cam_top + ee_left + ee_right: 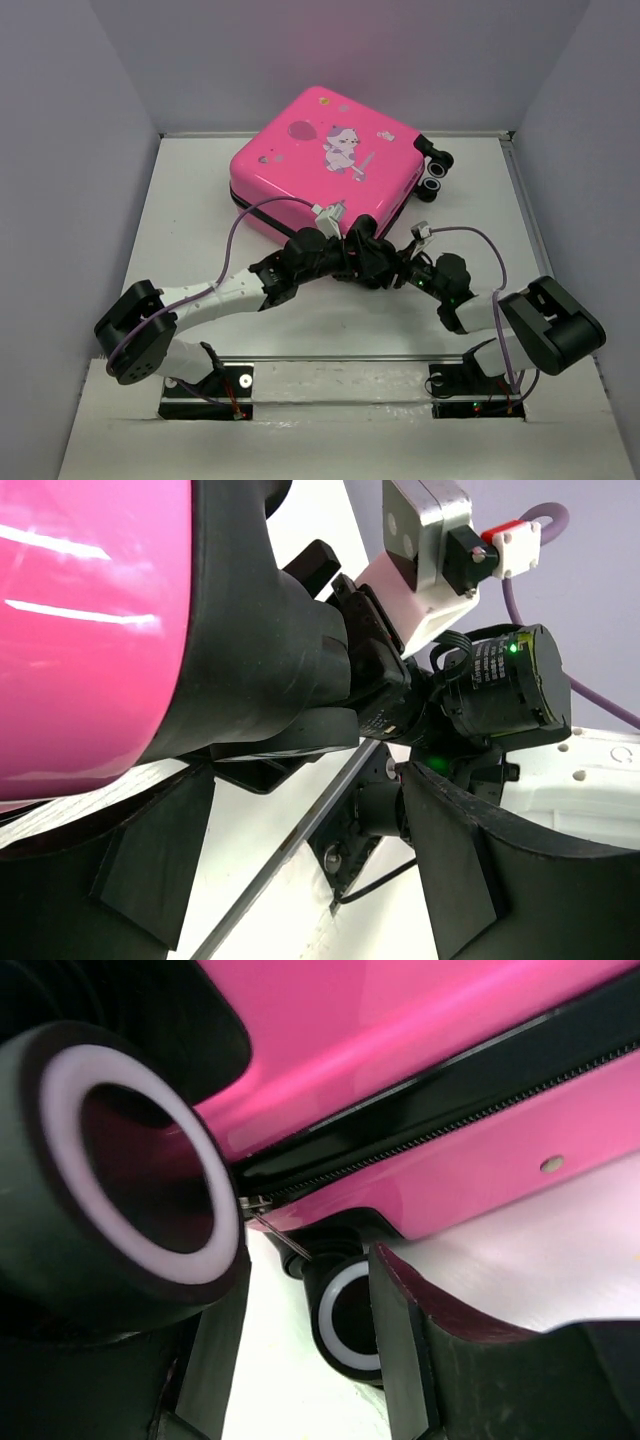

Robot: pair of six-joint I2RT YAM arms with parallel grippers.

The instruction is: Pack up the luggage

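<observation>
Table (300, 330): was white, with grey walls around it.
Left gripper (305, 810): fingers stood spread and held nothing; the luggage (80, 630) was just at its left.
Luggage (320, 150): lay closed and flat at the far middle, both grippers at its near edge.
Right gripper (305, 1280): fingers stood apart and empty, close to the zip (450, 1110), beside a wheel (130, 1160).

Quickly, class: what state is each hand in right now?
Left hand: open, holding nothing.
Right hand: open, holding nothing.
</observation>
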